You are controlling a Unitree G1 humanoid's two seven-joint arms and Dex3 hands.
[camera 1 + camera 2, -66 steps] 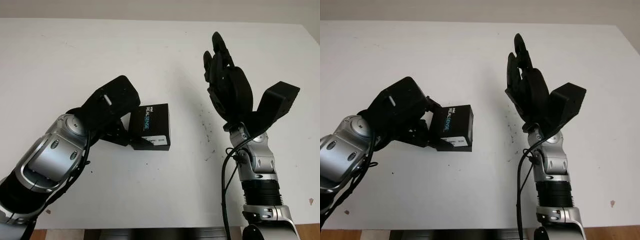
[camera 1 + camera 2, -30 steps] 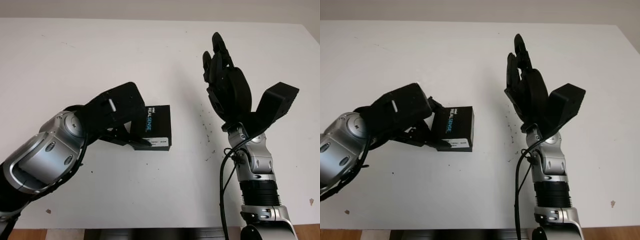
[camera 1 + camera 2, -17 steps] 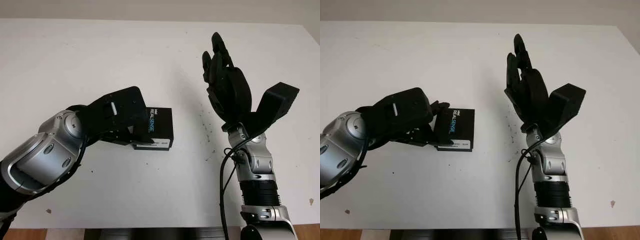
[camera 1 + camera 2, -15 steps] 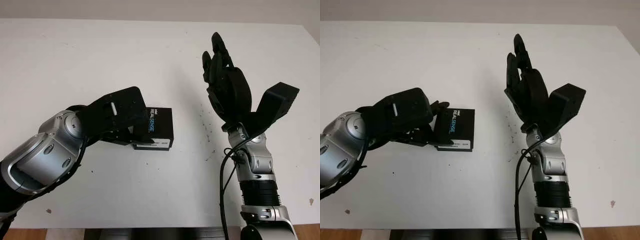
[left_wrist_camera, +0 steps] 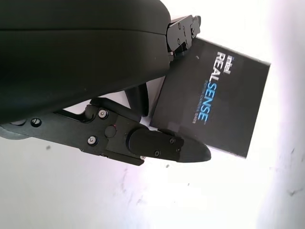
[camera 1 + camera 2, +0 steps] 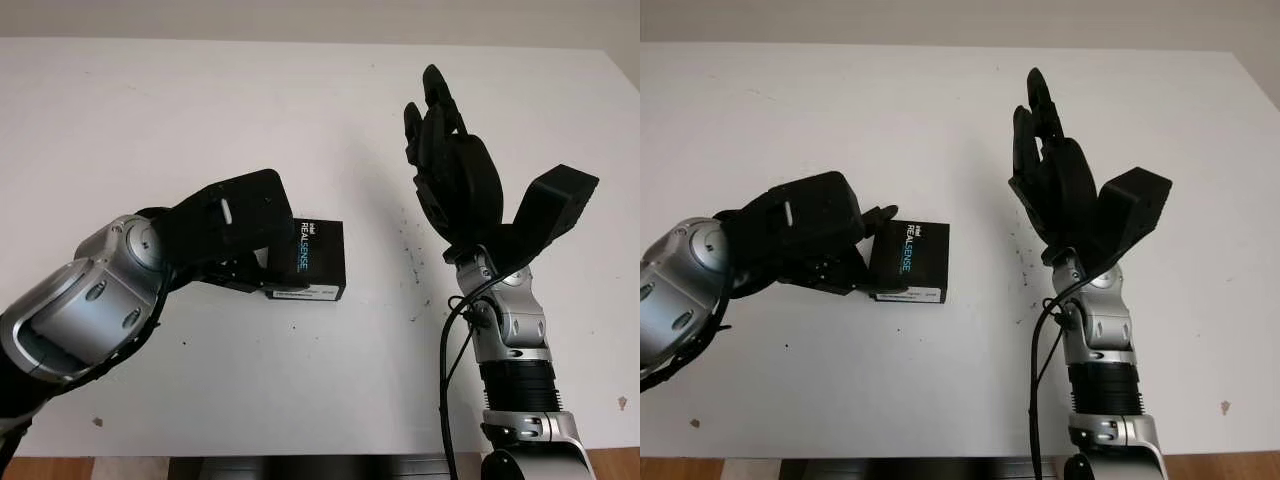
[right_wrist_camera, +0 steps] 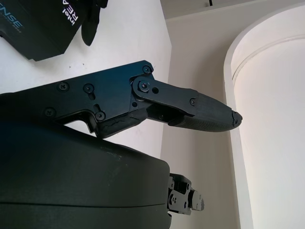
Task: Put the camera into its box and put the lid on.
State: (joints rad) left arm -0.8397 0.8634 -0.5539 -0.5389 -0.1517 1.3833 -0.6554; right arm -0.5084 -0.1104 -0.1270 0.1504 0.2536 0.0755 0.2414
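A black box (image 6: 318, 258) printed REALSENSE lies flat on the white table (image 6: 150, 120) with its lid closed, left of centre. My left hand (image 6: 274, 262) is at the box's left end. One finger (image 5: 162, 145) lies along the box's near edge and the others touch its far left corner, so the hand brackets that end. In the left wrist view the box (image 5: 214, 102) shows its printed top. My right hand (image 6: 445, 150) is held upright above the table to the right of the box, open and holding nothing.
The bare white table stretches on all sides of the box. Small dark specks (image 6: 410, 255) mark the surface between the box and my right arm. The table's front edge (image 6: 300, 457) runs along the bottom.
The box, tilted up on the left hand's side 2.2 s ago, now lies flat. My left hand has turned slightly and spread its fingers wider. The right hand has not moved.
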